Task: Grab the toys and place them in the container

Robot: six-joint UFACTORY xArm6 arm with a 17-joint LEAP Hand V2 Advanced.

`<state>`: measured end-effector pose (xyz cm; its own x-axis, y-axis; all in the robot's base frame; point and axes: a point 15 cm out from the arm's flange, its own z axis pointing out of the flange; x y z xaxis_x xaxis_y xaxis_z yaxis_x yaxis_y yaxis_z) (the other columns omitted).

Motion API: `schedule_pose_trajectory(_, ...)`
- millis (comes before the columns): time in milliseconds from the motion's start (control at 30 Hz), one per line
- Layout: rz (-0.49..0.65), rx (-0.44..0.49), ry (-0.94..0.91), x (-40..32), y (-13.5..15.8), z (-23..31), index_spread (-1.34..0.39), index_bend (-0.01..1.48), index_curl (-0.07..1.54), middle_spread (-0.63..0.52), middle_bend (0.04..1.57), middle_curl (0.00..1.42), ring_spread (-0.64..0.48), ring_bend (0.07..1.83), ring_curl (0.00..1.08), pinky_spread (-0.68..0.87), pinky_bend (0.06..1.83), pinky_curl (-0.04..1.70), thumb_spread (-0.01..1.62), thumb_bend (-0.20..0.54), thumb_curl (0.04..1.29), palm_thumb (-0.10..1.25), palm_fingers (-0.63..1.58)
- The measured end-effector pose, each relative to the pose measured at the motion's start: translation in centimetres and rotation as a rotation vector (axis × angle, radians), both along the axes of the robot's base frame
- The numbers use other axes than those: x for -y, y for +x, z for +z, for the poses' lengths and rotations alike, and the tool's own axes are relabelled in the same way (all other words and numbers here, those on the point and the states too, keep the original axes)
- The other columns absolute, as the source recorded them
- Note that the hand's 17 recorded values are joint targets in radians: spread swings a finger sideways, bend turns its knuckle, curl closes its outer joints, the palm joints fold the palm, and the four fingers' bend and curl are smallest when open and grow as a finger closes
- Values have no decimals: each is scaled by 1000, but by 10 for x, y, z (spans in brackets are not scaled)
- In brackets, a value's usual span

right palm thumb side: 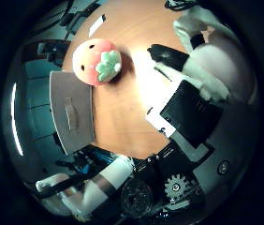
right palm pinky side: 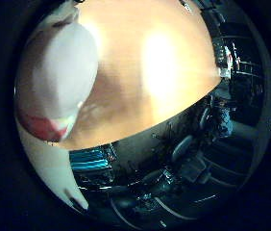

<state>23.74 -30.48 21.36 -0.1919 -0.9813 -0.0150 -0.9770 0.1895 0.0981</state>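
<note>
A round pink plush toy (right palm thumb side: 98,62) with a green patch lies on the wooden table (right palm thumb side: 132,103) in the right thumb side palm view. It is right beside the grey container (right palm thumb side: 71,114), touching or almost touching its rim. My hand (right palm thumb side: 207,70) hovers above the table, away from the pink toy. Its white fingers (right palm thumb side: 87,192) are curled around a pale rounded toy. In the right little finger side palm view a pale rounded shape with a red patch (right palm pinky side: 57,72) sits very close to the palm. It is the toy in my hand.
The table's edge (right palm pinky side: 164,117) curves across the right little finger side palm view. Beyond it are dark room furniture and chairs (right palm pinky side: 188,154). The container stands at the table's edge, with dark clutter (right palm thumb side: 43,52) behind it.
</note>
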Motion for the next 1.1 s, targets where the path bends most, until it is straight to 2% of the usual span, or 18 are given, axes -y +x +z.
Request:
schedule_pose_trajectory(200,41,10,-24,-17,6,72,-306,1008,916,-232,1205,971,-250,1364,790,-226,1269,908,1020,-13,514,1075,1020)
schedule_pose_trajectory(400,118,59,-68,-51,27,166,-303,1013,951,-223,1208,989,-252,1354,818,-221,1262,956,1005,-15,570,1066,1005)
schedule_pose_trajectory(567,198,139,-98,-108,56,230,-305,1007,970,-221,1212,998,-256,1348,836,-224,1249,990,994,-14,605,1066,996)
schedule_pose_trajectory(833,382,229,-92,-242,87,263,-309,988,991,-219,1208,1004,-261,1332,857,-230,1230,1026,977,-13,649,1066,997)
schedule_pose_trajectory(1100,569,308,-42,-368,82,277,-317,977,1009,-220,1203,1010,-270,1313,879,-222,1223,1056,960,-15,675,1061,997)
